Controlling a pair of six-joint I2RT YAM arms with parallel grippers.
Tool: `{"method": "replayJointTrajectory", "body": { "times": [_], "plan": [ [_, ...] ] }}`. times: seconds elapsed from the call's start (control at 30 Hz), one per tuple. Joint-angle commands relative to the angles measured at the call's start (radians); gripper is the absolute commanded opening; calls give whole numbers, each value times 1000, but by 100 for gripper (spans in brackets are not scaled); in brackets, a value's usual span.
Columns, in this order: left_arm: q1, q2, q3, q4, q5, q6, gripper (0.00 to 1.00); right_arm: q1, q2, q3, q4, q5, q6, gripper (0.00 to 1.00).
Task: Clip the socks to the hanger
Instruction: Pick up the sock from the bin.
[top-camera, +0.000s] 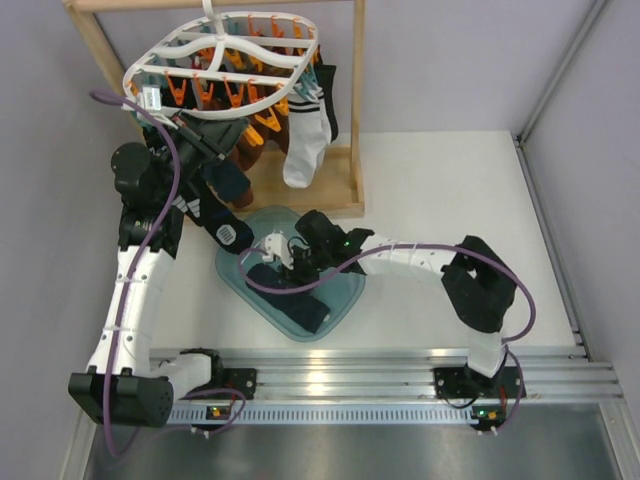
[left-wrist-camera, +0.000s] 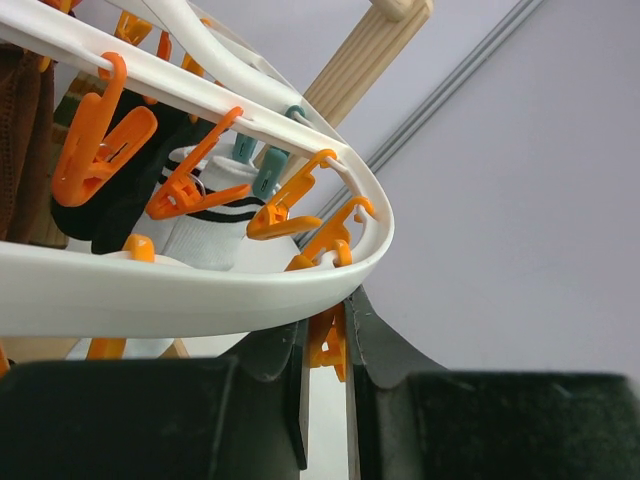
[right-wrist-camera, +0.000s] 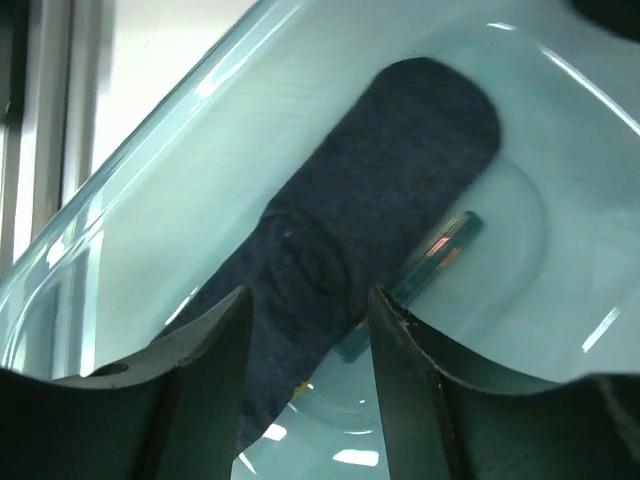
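1. At the outer rim of the hanger (left-wrist-camera: 200, 290): squeezing one orange clip (left-wrist-camera: 328, 345) with the left gripper (left-wrist-camera: 328, 330), jaws almost together around it.
2. Hovering with the right gripper (right-wrist-camera: 305, 310), jaws apart, over a navy sock (right-wrist-camera: 400, 170) lying flat inside the teal tray (right-wrist-camera: 150, 180), one end near the wall.
3. Right of the tray: open worktop (top-camera: 450, 180) up to the side edge.
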Motion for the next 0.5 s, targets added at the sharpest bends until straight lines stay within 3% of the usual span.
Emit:
{"method": "replayJointTrajectory", "body": {
  "times": [0.0, 0.27, 0.47],
  "plan": [
    [7, 9, 33, 24, -70, 18, 0, 17, -43, -9, -88, -121, -250, 49],
    [9, 5, 13, 33, -73, 11, 0, 17, -42, 42, -562, -281, -1016, 47],
    [7, 9, 14, 33, -68, 8, 0, 21, 1, 39, -633, -244, -1414, 45]
  ]
}}
